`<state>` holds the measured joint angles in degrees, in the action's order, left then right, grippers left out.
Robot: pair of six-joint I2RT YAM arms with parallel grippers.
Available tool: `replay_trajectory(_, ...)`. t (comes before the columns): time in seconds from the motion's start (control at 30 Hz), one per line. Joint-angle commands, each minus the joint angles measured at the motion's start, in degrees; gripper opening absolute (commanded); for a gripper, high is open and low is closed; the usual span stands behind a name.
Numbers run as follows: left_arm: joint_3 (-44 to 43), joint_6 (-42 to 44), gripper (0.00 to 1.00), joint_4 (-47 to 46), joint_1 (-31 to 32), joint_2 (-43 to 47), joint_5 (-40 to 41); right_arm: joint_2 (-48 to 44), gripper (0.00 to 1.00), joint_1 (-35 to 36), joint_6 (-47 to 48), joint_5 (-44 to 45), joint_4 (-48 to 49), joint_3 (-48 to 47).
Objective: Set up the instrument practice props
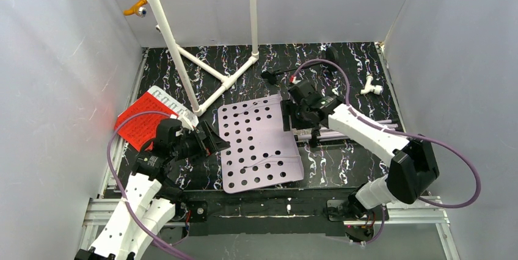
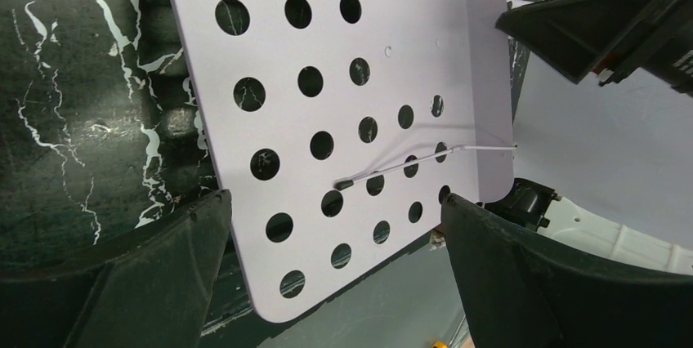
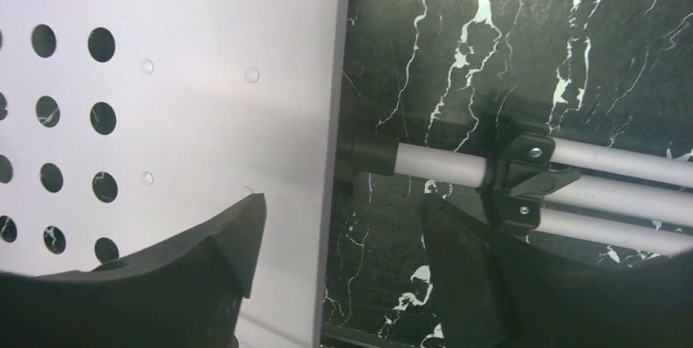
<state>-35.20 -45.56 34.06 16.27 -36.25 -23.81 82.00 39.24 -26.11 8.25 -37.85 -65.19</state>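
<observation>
Lilac plastic is filling our view: the music stand (image 1: 259, 144) is lying flat on the black, white-veined worktop (image 1: 342, 162). Its smooth rounded-corner plate is peppered with rows of round holes, and the marbling is showing through them. A thin wire arm (image 2: 409, 164) is lying across the plate's lower holes. Off the plate's right edge the stand's pale round tubes (image 3: 458, 164) are running out sideways. They are passing through a black jointed collar, with the legs folded together along the worktop.

The left gripper (image 1: 211, 141) is hovering at the plate's left edge with its black, wedge-shaped jaws spread wide and gripping nothing. From its wrist we are seeing the plate stretching away between them.

The right gripper (image 1: 288, 116) is sitting over the plate's right edge. Its jaws are open, one above the lilac surface and the other above the worktop beside the tube, with the edge running between them. We are seeing nothing pinched.

Over on the left, the red music sheet (image 1: 142, 124) is lying flat near the wall. It is just beside the foot of the white pipe frame (image 1: 183, 71), whose round bars are rising at the back.
</observation>
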Motion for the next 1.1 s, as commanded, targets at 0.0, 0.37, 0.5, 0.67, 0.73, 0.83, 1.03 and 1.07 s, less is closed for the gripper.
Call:
replay_trajectory(0.0,-0.08,-1.06,1.0,-2.24,-0.19,-1.08,-2.57,2.63,0.72,3.05,-4.2,8.0,-1.8,-2.56)
replay_trajectory(0.37,0.64,-1.42,1.0,-2.25,-0.22,-0.18,-3.43,10.4,0.29,6.31,-9.13,17.13,-2.97,-4.11)
replay_trajectory(0.5,0.64,-1.27,1.0,-2.25,-0.19,-0.24,-3.39,13.6,0.19,7.11,-11.04,18.64,-5.07,-5.8)
replay_trajectory(0.67,0.42,-0.71,1.0,-2.01,-0.17,-0.26,-3.48,16.29,0.03,7.16,-11.85,17.07,-6.45,-7.43)
replay_trajectory(0.73,0.06,-0.09,1.0,-1.48,-0.21,-0.18,-3.16,17.37,0.01,7.17,-12.87,16.45,-7.89,-8.6)
replay_trajectory(0.83,-1.03,1.17,1.0,0.23,-0.23,0.33,-2.05,17.61,0.01,7.21,-12.93,14.18,-10.52,-11.14)
replay_trajectory(1.03,-6.26,3.91,1.0,5.52,-0.19,3.37,2.57,6.54,0.01,6.04,-16.27,14.85,-11.73,-12.95)
replay_trajectory(1.07,-7.57,4.32,1.0,6.22,-0.2,4.1,3.51,3.35,0.01,5.19,-17.63,14.38,-10.84,-12.12)
